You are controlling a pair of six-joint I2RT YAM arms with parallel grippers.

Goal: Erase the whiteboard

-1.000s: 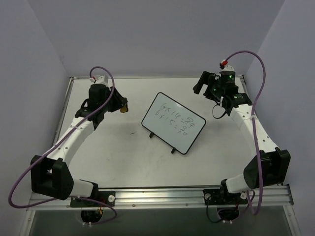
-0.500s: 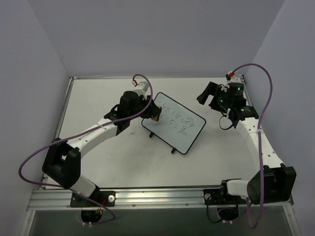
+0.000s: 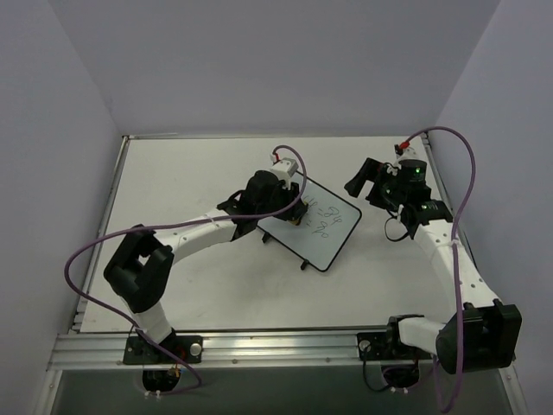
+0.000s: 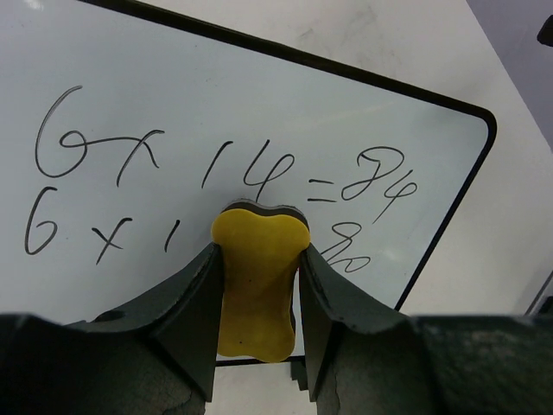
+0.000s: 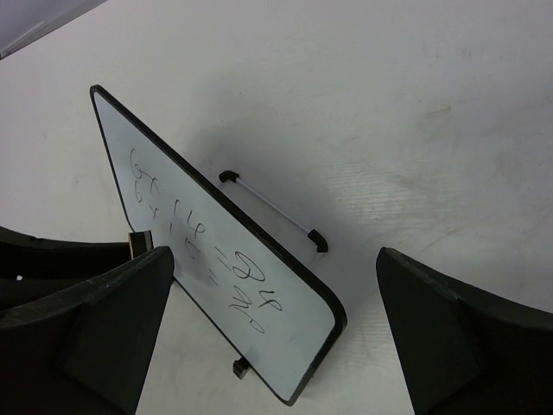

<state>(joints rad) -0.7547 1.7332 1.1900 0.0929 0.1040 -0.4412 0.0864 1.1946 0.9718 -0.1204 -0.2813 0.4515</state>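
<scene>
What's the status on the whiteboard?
Left end effector shut on eraser, at the whiteboard. Right end effector open, empty. Writing not yet wiped. Nothing in the way.

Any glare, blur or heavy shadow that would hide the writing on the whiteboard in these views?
Left wrist: no glare on the whiteboard, writing sharp, though the yellow eraser covers part of the lower line. Right wrist: whiteboard seen at a steep angle, writing foreshortened, with a soft shadow on the table behind it. Top external: even light, but the writing is small and partly covered by the left arm.
</scene>
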